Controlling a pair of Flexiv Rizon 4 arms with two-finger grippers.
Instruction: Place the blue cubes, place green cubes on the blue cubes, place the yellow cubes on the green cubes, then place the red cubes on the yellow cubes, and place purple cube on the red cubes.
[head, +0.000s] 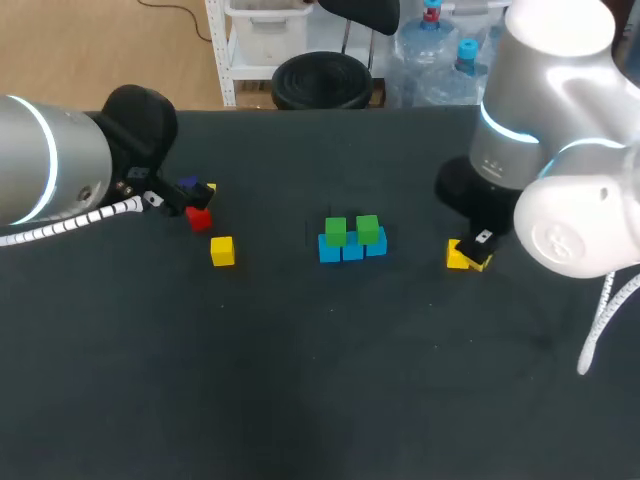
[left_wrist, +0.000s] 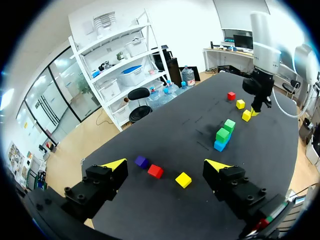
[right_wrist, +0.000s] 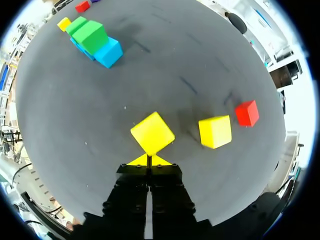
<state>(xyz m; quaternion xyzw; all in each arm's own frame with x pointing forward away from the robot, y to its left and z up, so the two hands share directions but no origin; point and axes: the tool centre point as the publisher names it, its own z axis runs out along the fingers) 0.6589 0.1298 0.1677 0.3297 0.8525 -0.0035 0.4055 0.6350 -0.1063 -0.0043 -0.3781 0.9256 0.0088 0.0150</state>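
No legible text, numbers or signs in any view. Only candidate is a small white sticker (head: 484, 237) on the black body of the right gripper (head: 466, 256), seen in the head view. It has a dark mark, too small to read.
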